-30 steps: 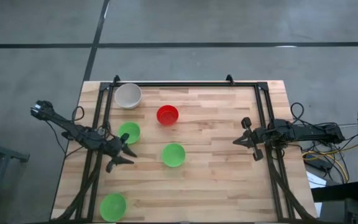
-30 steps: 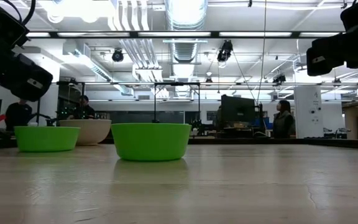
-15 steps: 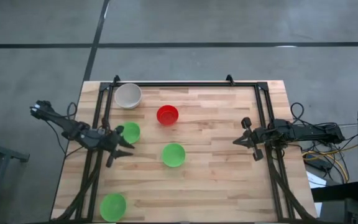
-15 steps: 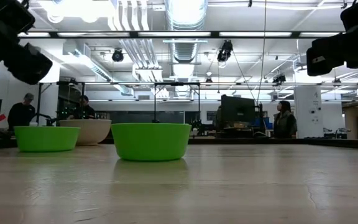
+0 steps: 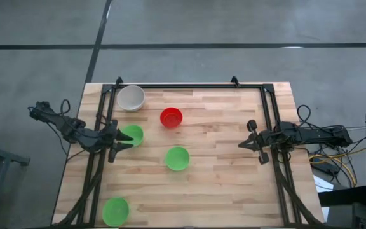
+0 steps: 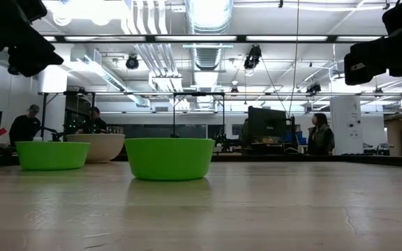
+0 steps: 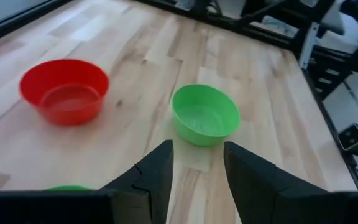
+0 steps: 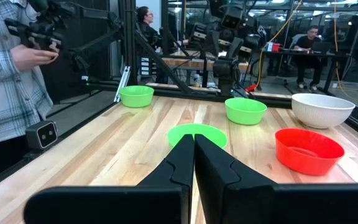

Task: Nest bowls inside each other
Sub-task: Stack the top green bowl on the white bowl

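Green, red and grey-white plastic bowls sit apart on the table, none nested, each seemingly with nothing inside; the grey-white bowl (image 5: pixel 131 97) stands near the far left corner by the frame; the red bowl (image 5: pixel 171 117) sits toward the middle of the far half; one green bowl (image 5: pixel 132 134) lies on the left side, just beside the left gripper (image 5: pixel 121 144); a second green bowl (image 5: pixel 177 158) rests about mid-table; a third green bowl (image 5: pixel 115 210) sits at the near left edge.

The left gripper hovers at the left green bowl's near rim with its fingers (image 7: pixel 157 176) spread and nothing between them; its wrist camera looks past them at the red bowl and the mid-table green bowl. The right gripper (image 5: pixel 255 142) waits at the right side of the table, well apart from every bowl, its fingers (image 8: pixel 185 158) pressed together on nothing.

The table (image 5: pixel 221 184) is pale wooden planks with a dark metal frame (image 5: pixel 189 86) along its far edge and sides; grey floor surrounds it. Beyond lies a workshop with ceiling lights and ducts; a person in a plaid shirt (image 8: pixel 8 93) stands beside the table; other people sit at desks farther back.
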